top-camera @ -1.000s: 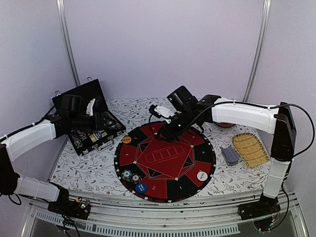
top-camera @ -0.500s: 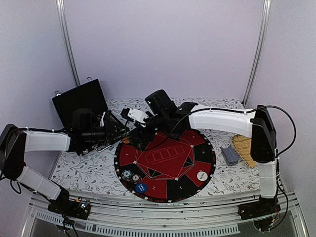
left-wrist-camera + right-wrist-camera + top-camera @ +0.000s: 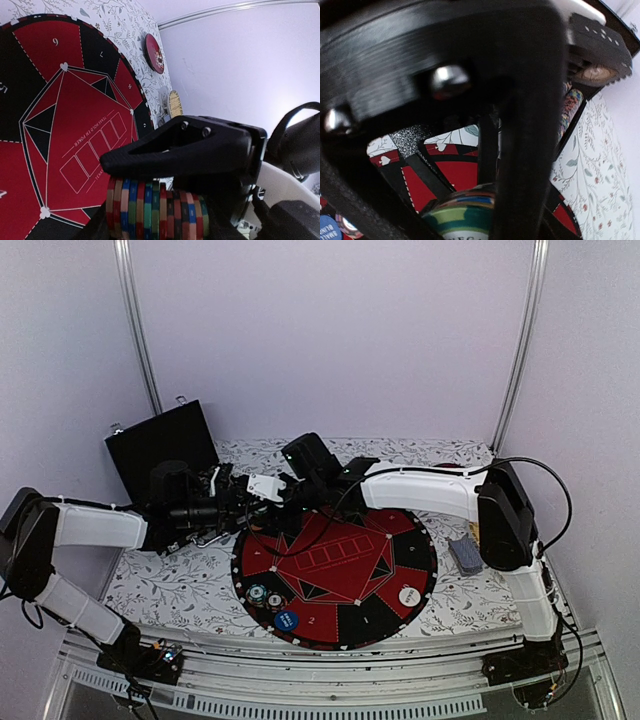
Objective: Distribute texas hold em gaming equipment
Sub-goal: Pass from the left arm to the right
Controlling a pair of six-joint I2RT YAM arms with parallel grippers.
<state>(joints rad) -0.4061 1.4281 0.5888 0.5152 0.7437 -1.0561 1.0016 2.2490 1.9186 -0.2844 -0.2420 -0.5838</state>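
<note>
While the left gripper clamps a sideways row of poker chips above the far-left rim of the round poker mat, the right gripper faces the row's end; whether it grips, I cannot tell.

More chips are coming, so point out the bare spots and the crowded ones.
Free: the mat's red centre, and the floral cloth left of the mat. Crowded: the mat's far-left rim, where the left gripper and right gripper meet beside the case, and its near-left rim with chips and blue disc.
</note>
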